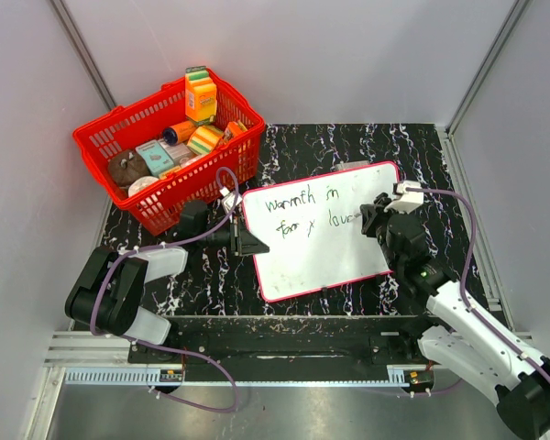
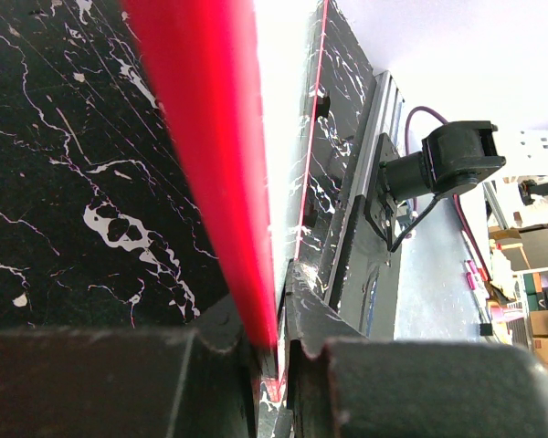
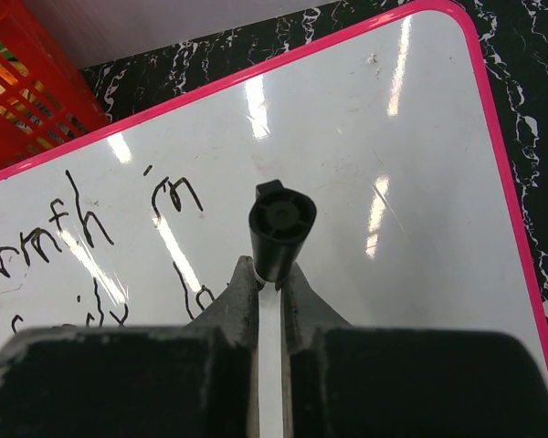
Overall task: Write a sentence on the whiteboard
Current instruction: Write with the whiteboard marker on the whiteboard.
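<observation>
Whiteboard duty on the black, white-veined stone-look bench [image 1: 202, 275]: you are working on the flat white rectangular whiteboard with the thin pink-red frame [image 1: 321, 252], which is being held face up and skewed above the bench, its far left corner just beside the red plastic lattice-walled basket [image 1: 202, 183] of groceries. Your left jaws are clenching the board's left edge, with the frame running between the two fingers in the left wrist view. Your right jaws are clenching a black round-barrelled marker pen [image 3: 281, 224], its blunt rear end pointing up at the wrist camera, and they are hovering over the right half of the board at the end of the second line of dark handwriting [image 1: 298, 203].

Judging by how thin it is looking edge-on, you are dealing with a light, stiff panel that is unlikely to be bending under the pen. Its face is glossy, catching streaks of lamp light, so it is probably slippery, and with so little weight it is likely to be tipping or turning in your left jaws whenever the tip is pressing. The frame is the place to be taking hold, at an edge well apart from the writing. Pinching the white face is risking smeared ink. The marker's smooth barrel is apt to be twisting in a loose pinch, so a firm one is suiting it.
</observation>
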